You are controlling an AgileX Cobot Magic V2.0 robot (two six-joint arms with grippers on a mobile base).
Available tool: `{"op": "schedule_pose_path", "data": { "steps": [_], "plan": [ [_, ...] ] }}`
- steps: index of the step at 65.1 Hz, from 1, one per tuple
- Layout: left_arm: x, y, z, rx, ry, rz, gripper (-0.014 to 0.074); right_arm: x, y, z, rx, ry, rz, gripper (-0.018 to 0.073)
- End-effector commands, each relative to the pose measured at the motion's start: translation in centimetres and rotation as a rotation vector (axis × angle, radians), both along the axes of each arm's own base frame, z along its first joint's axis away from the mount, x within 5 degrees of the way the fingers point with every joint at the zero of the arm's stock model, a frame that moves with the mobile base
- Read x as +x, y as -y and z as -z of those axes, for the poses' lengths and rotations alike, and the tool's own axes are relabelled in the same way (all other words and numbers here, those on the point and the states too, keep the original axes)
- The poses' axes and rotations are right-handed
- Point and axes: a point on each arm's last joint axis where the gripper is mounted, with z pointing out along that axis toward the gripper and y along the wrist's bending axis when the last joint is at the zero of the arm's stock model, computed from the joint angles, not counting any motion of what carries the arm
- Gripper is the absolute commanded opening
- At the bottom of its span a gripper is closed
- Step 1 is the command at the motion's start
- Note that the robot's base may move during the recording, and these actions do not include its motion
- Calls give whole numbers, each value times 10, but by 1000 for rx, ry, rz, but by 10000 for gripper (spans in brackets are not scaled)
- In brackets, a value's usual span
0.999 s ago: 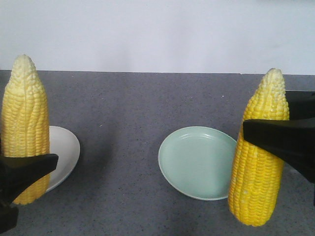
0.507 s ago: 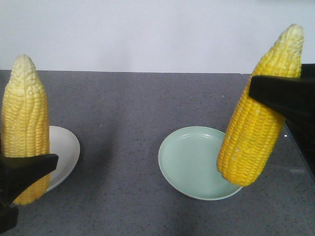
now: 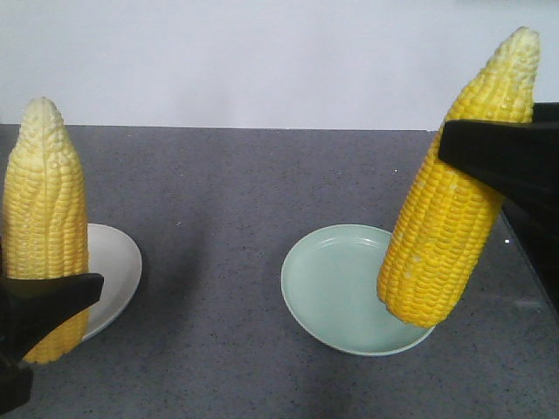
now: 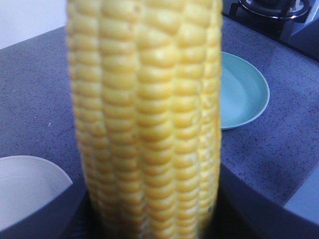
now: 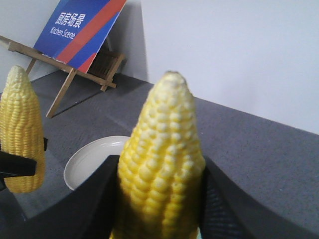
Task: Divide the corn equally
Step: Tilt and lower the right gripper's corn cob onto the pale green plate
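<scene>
Both arms have a cob each right now. The right gripper (image 3: 502, 166) is clamped on its corn (image 3: 454, 192) near the upper half, cob tilted, fat end hanging past the fingers over the right side of the green plate (image 3: 336, 288). The left gripper (image 3: 35, 305) pinches the other cob (image 3: 42, 218) low down, upright, in front of the white plate (image 3: 118, 262). I'd lower the right one slowly, let the butt touch first, then lay it flat before letting go so it doesn't roll off.
</scene>
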Motion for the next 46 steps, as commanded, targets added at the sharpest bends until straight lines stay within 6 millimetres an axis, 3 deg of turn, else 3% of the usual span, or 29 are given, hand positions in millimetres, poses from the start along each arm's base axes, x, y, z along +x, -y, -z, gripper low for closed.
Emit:
{"op": "schedule_pose_path", "data": {
  "steps": [1, 17, 46],
  "plan": [
    [1, 1, -13, -64, 65, -15, 278, 12, 0, -17, 48, -30, 52, 229],
    [1, 1, -13, -63, 64, -14, 271, 62, -1, -11, -116, -295, 183, 233],
    [1, 1, -13, -63, 64, -14, 271, 150, -23, 32, -259, -601, 182, 242]
  ]
}}
